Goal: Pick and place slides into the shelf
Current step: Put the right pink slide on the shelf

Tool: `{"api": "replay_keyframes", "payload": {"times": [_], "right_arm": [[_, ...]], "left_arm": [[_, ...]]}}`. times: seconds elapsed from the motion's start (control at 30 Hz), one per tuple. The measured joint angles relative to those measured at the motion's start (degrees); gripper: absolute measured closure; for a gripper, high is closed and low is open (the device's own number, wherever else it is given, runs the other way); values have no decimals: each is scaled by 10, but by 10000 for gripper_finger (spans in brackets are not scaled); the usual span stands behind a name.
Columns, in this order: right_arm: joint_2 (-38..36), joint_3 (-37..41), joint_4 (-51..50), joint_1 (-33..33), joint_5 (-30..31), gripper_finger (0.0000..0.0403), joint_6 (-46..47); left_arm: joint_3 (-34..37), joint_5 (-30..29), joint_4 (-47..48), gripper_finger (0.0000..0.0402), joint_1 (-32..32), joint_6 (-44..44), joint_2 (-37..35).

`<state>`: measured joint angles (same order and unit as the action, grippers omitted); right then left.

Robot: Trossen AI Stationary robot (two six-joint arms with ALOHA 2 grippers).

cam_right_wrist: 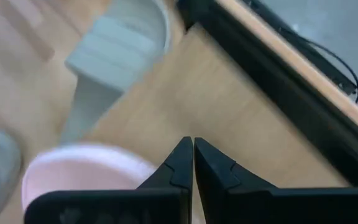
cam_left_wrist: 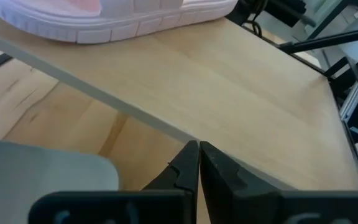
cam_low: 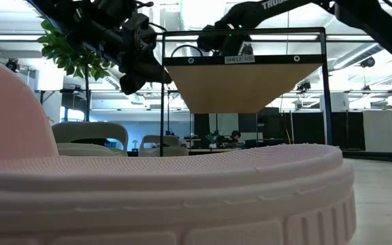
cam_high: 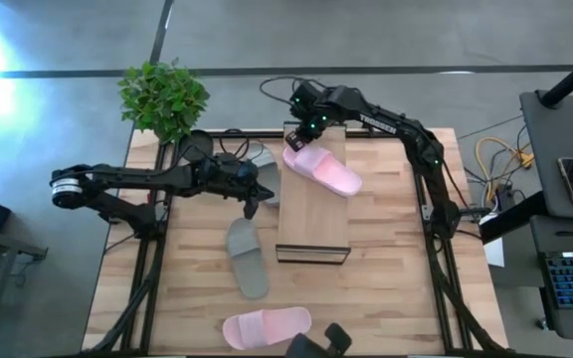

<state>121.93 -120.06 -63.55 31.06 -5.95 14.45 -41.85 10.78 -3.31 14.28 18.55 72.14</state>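
Note:
The shelf point(cam_high: 312, 214) stands mid-table, long and wood-topped. One pink slide point(cam_high: 323, 169) lies slantwise on its top, sole down. My right gripper point(cam_high: 297, 135) is shut just above that slide's far end point(cam_right_wrist: 86, 169). A grey-green slide point(cam_high: 264, 164) lies on the table left of the shelf, partly under my left arm. Another grey-green slide point(cam_high: 249, 257) lies nearer. A second pink slide point(cam_high: 267, 326) rests at the near edge and fills the low view point(cam_low: 182, 197). My left gripper point(cam_high: 253, 207) is shut beside the shelf's left edge point(cam_left_wrist: 104, 99), holding nothing. My right gripper points steeply down at the far end of the pink slide on the shelf, its fingers shut. Its own fingers hide the spot, so I cannot tell whether it touches the slide.
A potted plant point(cam_high: 163, 96) stands at the table's far left corner. Cables point(cam_high: 267, 139) run along the far edge behind the shelf. A dark camera mount point(cam_high: 318, 343) sits at the near edge beside the pink slide. Bare tabletop point(cam_high: 386, 259) lies right of the shelf.

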Motion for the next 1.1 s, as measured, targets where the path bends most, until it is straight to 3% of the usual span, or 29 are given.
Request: {"api": "replay_keyframes", "payload": {"times": [0.5,0.7,0.83,1.1], "right_arm": [[-3,-4,2,-65,-24,394,-14],[-51,-4,31,-78,119,394,-4],[-113,-5,-4,-59,187,394,40],[-185,65,-153,-4,197,394,124]], "left_arm": [[-1,-4,-2,402,0,-14,0],[-1,-4,-2,402,-1,-11,-3],[-1,-4,-1,402,-2,-10,-7],[-2,-3,-5,402,-2,-26,-11]]}}
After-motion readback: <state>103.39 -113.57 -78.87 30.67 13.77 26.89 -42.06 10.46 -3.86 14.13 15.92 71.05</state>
